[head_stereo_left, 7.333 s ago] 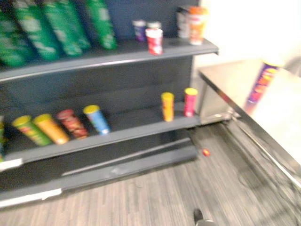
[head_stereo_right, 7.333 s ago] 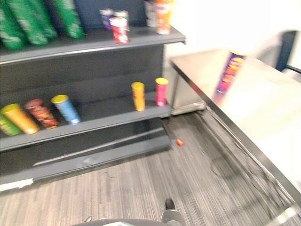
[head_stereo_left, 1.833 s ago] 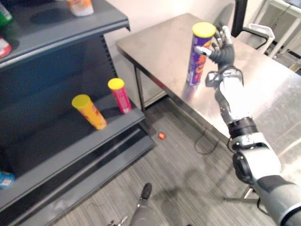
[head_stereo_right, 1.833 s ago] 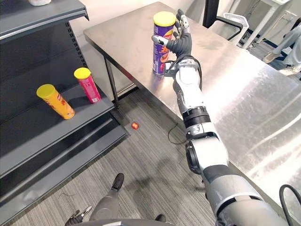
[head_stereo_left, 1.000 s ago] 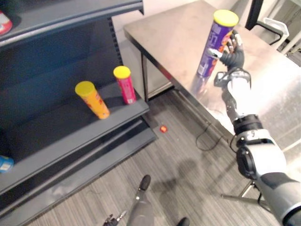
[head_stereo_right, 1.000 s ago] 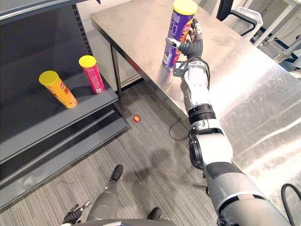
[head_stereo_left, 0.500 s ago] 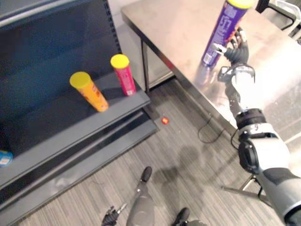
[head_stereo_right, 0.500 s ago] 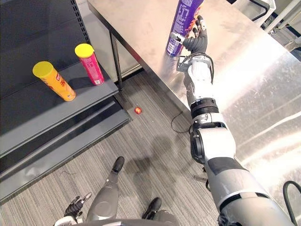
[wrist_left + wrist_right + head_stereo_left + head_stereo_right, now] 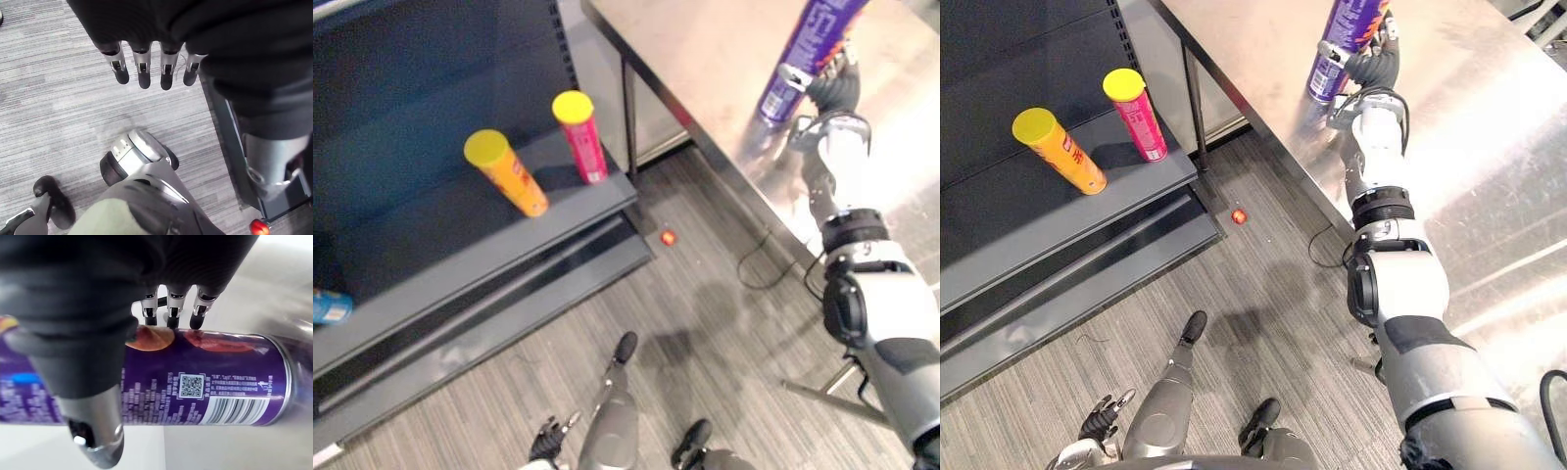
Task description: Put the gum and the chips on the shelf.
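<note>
Now that the right robot hand (image 9: 1376, 69) has moved in on the purple chips can (image 9: 1340, 39), standing near the front edge of the counter (image 9: 1489, 147), you see thumb and fingers either side, though whether they grip it cannot be told. Note the left robot hand (image 9: 142, 73) hangs relaxed above the floor (image 9: 1263, 294).

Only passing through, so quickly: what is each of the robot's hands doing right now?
Left hand: open, hanging over the floor, holding nothing.
Right hand: at the purple chips can on the steel table; grip cannot be told.
</note>
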{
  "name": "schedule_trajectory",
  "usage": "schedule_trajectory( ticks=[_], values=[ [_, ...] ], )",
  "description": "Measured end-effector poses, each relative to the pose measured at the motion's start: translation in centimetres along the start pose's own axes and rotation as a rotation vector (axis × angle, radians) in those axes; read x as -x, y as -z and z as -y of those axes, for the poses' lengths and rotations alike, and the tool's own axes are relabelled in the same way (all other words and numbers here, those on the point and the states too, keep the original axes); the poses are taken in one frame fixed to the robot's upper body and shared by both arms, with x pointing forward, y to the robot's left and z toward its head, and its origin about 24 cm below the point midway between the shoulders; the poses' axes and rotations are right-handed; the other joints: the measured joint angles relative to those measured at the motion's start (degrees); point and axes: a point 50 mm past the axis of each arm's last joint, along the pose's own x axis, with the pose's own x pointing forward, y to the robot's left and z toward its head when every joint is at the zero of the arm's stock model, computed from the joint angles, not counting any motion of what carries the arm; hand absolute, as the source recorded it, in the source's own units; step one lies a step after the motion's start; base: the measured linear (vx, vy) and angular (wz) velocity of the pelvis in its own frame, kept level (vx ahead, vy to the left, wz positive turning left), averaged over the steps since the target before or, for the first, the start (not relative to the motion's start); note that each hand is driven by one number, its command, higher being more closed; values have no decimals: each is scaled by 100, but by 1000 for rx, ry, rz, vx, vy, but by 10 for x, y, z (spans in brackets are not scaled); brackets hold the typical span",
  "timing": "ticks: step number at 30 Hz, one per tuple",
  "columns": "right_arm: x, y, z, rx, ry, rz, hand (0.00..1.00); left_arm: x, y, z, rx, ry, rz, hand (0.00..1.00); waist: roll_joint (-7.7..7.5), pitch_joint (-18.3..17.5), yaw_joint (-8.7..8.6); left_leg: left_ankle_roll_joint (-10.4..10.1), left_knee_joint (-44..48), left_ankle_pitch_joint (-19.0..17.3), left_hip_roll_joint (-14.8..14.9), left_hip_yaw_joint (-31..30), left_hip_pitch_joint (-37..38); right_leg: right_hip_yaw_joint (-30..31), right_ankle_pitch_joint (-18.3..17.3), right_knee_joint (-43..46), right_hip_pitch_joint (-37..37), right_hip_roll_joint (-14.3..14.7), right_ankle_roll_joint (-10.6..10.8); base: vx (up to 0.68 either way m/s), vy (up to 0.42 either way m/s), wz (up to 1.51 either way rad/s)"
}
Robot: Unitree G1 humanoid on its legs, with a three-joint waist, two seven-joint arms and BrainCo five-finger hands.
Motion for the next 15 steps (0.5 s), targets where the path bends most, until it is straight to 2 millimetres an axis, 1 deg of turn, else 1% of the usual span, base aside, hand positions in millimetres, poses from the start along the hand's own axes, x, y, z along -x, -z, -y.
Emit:
schedule_trajectory(
  ticks=[2, 3, 5, 8, 10, 15],
  values=[
    [-1, -4, 1, 0, 2, 9, 0, 0, 0, 0, 5, 0, 2, 0, -1, 9, 23, 0, 1, 0, -32, -22, -14, -30, -21, 0, 5, -28, 5, 54, 20, 14],
    [-2, -6, 3, 3, 7, 15, 100, 0, -1, 1, 6, 1, 4, 0, 1, 10, 24, 1, 1, 0, -54, -83, -34, -82, -39, 0, 14, -49, 15, 54, 17, 17],
    [-4, -10, 6, 5, 16, 24, 100, 0, -1, 1, 8, 2, 11, 0, 1, 11, 25, 1, 2, 0, -55, -131, -80, -118, -40, 0, 6, -51, 15, 46, 12, 18],
    [-6, -17, 7, -16, 37, 41, 100, -1, -4, 3, 12, 6, 19, 0, 3, 69, 83, 2, 3, 0, -75, -146, -94, -125, -40, -3, 6, -67, 15, 27, 28, 7],
    [-6, -19, 7, -17, 43, 47, 100, -1, -5, 4, 12, 10, 22, 0, 0, 81, 143, 4, 3, -2, -82, -151, -100, -134, -40, -10, 7, -71, 15, 7, 18, 1],
    [-5, -18, 2, -19, 30, 48, 100, -1, -5, 5, 9, 13, 21, 0, 1, 82, 159, 5, 3, -3, -79, -150, -101, -135, -41, -10, 4, -70, 16, -7, 35, 0]
  ],
)
